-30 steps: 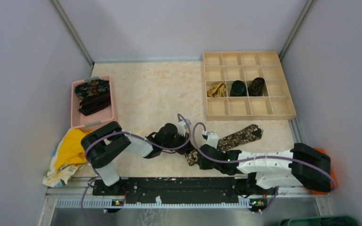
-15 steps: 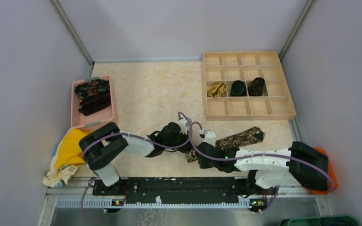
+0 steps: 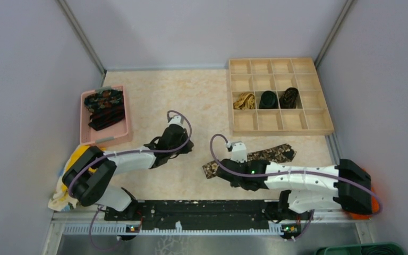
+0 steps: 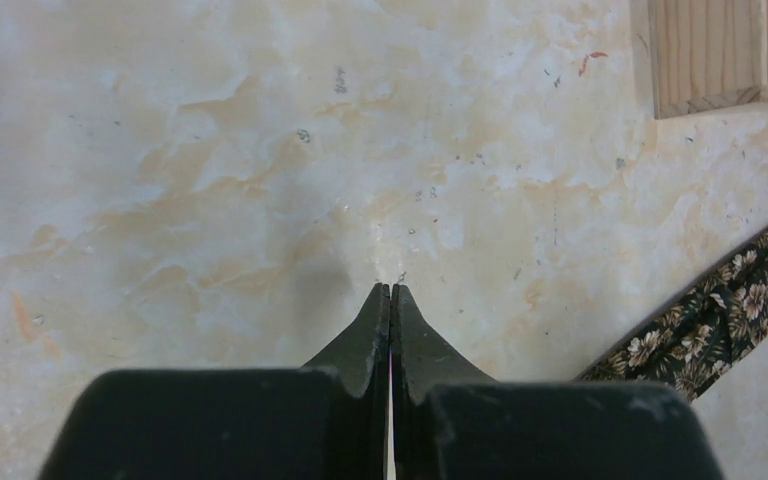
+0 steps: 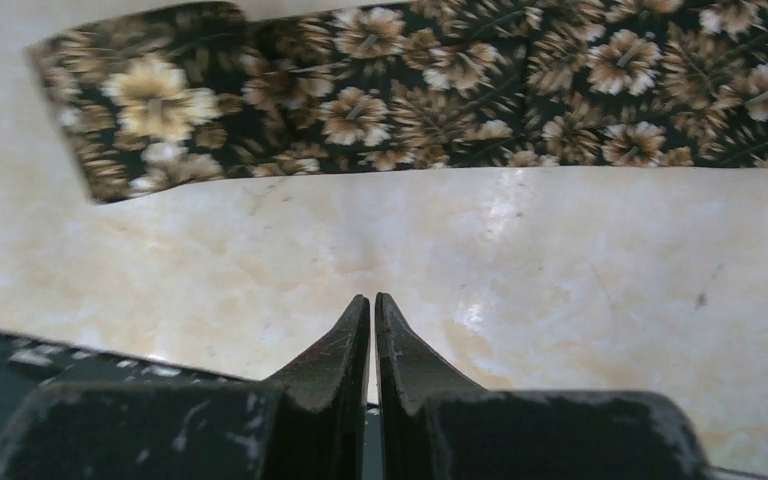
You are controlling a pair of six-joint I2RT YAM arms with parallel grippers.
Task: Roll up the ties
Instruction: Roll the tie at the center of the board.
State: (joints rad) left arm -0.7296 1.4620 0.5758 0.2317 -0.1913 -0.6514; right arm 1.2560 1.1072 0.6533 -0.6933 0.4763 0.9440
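- Floral tie [image 3: 249,159]: one, dark with tan blossoms. We log it lying flat and unrolled on the table [image 3: 191,101], running slantwise from near the front centre toward the wooden tray.
- Left fingers [image 4: 370,330]: pressed together tip to tip and holding nothing. They hang over bare table left of the tie (whose edge shows at the lower right of the left wrist view). We cannot tell whether the tips touch the table.
- Right fingers [image 5: 345,340]: also closed on each other and empty. They sit on the near side of the tie, close to its left end. A strip of bare table lies between tips and cloth.
- Wooden tray [image 3: 326,127]: a grid of compartments at the far right of the table.
- Its third row from the back holds, from the left, a golden-tan roll [image 3: 244,100], a black roll [image 3: 268,99] and a dark brown roll [image 3: 289,98], one per compartment.
- Pink tray [image 3: 85,135]: at the left edge of the table. We count a heap of dark ties [image 3: 104,109] inside it (number not readable).
- Yellow cloth [image 3: 79,164]: bunched off the table's left front corner, beside the left arm.
- Orange cloth [image 3: 374,204]: mostly hidden behind the right arm.
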